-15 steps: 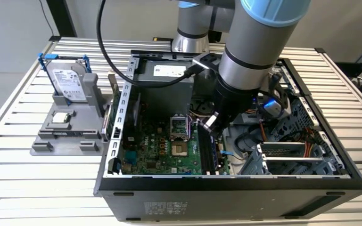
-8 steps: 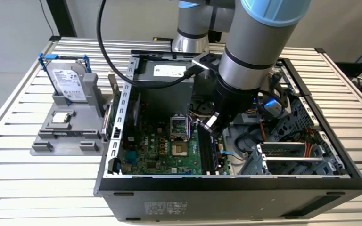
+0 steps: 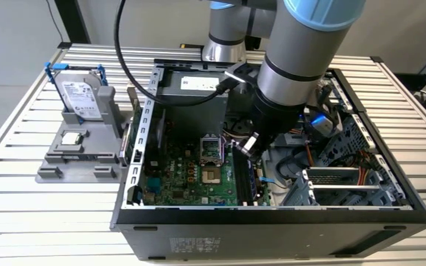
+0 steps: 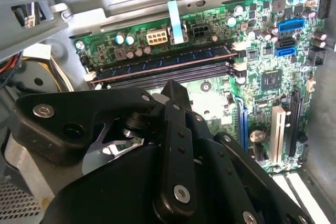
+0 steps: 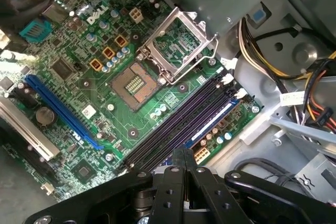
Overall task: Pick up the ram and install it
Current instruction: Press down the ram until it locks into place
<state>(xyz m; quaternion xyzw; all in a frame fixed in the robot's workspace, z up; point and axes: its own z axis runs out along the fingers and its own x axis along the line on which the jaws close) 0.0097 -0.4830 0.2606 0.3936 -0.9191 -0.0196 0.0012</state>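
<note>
Dark blue-green board w/ a row of black chips: the ram (image 4: 163,62) sits edge-down in the outermost of the black memory slots (image 5: 178,124), next to the small white power connector (image 4: 156,37), so it's already in the motherboard (image 3: 198,185) rather than in the gripper (image 4: 170,95). Its long axis runs parallel to the other slots and along the board edge; in the second wrist view one end points toward the white latch (image 4: 90,76) by the cable bundle, the other toward the latch (image 4: 239,45) nearer the blue SATA ports (image 4: 290,25). It looks level end to end, prob. seated, but I can't confirm both latches are closed. The gripper hovers just above the slots, inside the open PC case (image 3: 146,100), w/ the arm reaching down from above; in both wrist views the fingers look drawn together, tips meeting w/ nothing between them. My read: closed tips give a narrow point to press on the stick's top edge, and the gripper lines up over the slots for that reason. The CPU socket (image 5: 176,45) stands open and bare just beside the slots. Outside the case, on the exterior view's left, a hard drive (image 3: 80,94) stands upright in a grey holder (image 3: 80,149), well apart from the work.
</note>
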